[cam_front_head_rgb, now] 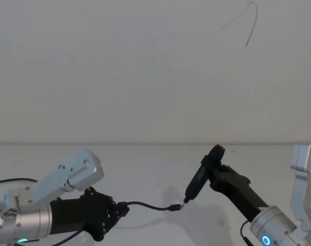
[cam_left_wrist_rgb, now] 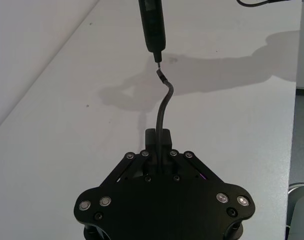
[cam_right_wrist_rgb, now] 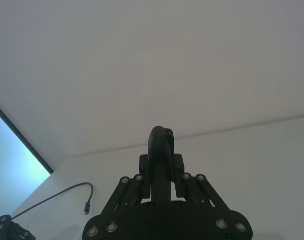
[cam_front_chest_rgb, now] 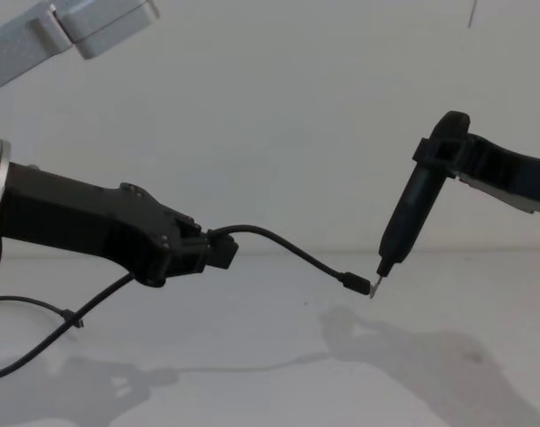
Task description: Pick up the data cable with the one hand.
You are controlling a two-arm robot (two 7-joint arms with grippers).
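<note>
Closest to me on the left, my left tool (cam_front_chest_rgb: 218, 251) is gripping the data cable (cam_front_chest_rgb: 292, 247) by its cord, jaws closed narrow around it, and it is holding the cable up off the bench (cam_front_chest_rgb: 270, 374). From the chest view I am seeing the cable arching forward out of the tool and dipping toward its small plug (cam_front_chest_rgb: 356, 283), which is hanging in the air above its own shadow rather than lying on the surface. Just beyond the plug, my right tool (cam_right_wrist_rgb: 161, 172) is clamping a slim black pen-like tool (cam_front_chest_rgb: 412, 213), with the pointed metal tip angling down until it is meeting, or all but meeting, the plug's tip; I cannot tell for sure whether they are touching. Judging by this, I am treating the pickup itself as done: the cable is lifted and secure in one tool. What I am reading as left, if anything, is only keeping the grip steady. Farther back, the bare pale wall (cam_front_head_rgb: 145, 72) is closing off the scene.
</note>
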